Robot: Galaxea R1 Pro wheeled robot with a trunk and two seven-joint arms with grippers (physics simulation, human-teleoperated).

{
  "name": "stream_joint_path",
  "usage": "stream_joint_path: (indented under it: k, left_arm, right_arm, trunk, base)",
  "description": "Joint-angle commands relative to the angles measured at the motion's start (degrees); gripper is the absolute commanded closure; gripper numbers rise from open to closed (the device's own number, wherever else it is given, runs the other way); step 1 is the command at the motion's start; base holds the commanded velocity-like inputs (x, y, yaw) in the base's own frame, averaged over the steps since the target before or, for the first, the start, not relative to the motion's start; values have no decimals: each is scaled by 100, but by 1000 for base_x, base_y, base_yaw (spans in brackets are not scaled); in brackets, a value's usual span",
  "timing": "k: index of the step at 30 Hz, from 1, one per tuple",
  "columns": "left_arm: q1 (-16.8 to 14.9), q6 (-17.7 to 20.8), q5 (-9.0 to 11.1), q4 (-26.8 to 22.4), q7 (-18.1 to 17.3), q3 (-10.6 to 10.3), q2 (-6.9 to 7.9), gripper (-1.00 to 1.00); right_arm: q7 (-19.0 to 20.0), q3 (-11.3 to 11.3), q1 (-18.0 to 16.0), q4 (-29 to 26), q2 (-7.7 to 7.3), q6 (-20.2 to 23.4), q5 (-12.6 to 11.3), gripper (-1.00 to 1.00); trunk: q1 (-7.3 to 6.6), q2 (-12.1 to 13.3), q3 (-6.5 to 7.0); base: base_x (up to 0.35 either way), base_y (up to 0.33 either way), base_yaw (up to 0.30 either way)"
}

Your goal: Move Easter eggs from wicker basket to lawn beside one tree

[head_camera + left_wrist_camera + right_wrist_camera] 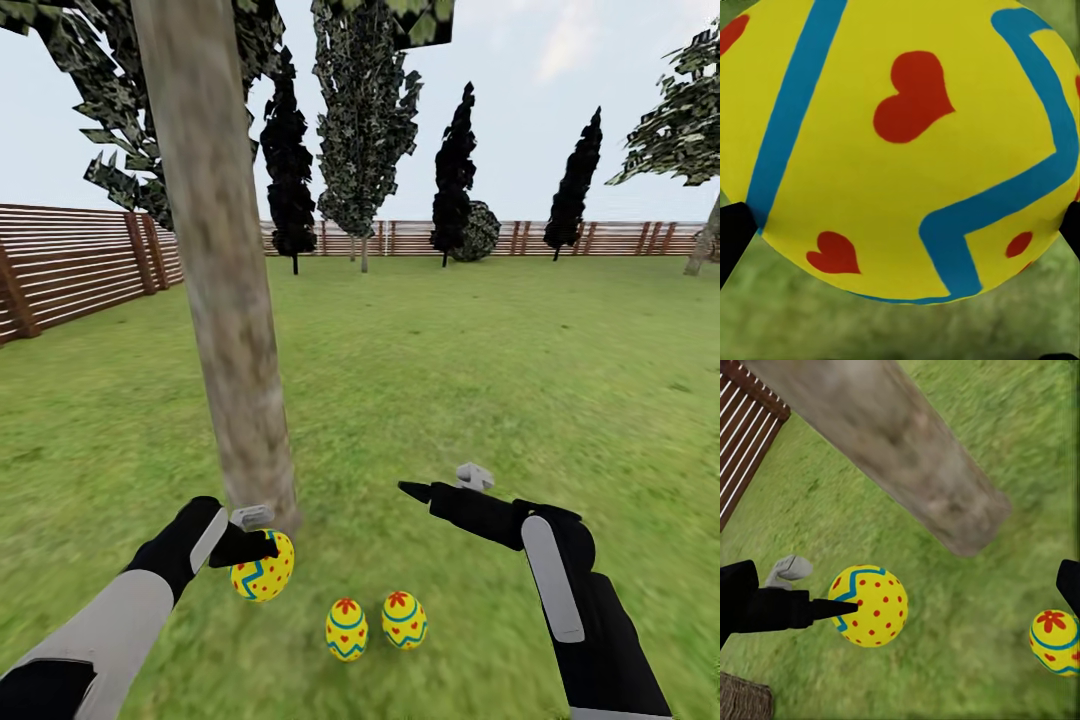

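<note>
Left fingers: left gripper (262,548) pinches the third egg (263,567) from both sides, low over the grass at the foot of the trunk (225,300).
Right fingers: right gripper (440,487) spread wide, holding nothing, above the lawn (480,380).
Done: two eggs (346,629) (404,620) lie on the grass near the tree.
Left: set down the held egg, by my reading.
Basket: a wicker edge (742,699) shows beside the left arm.

A brown slat fence (70,262) rings the garden; dark cypresses (455,170) stand under pale, hazy sky (530,80)
</note>
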Motion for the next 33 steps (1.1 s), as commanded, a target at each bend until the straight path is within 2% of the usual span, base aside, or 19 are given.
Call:
stream_joint_path:
  k: [1, 9, 17, 33]
  left_arm:
    - [-3, 17, 9, -7, -23, -35, 9, 100]
    - [0, 8, 9, -7, -23, -36, 9, 100]
    - [2, 5, 11, -15, -21, -36, 8, 100]
    - [2, -151, 1, -9, -5, -36, 8, 100]
  right_arm:
    - [59, -15, -5, -1, 7, 27, 49, -100]
    - [59, -8, -5, -1, 7, 28, 47, -100]
    - [94, 2, -5, -1, 8, 29, 42, -100]
    - [103, 22, -5, -11, 13, 21, 49, -100]
  trunk:
    - [22, -44, -21]
    - [198, -365, -161]
    - [373, -686, -283]
    - [725, -1328, -568]
  base:
    - [0, 0, -123]
    - [0, 0, -24]
    - [0, 0, -185]
    - [0, 0, -8]
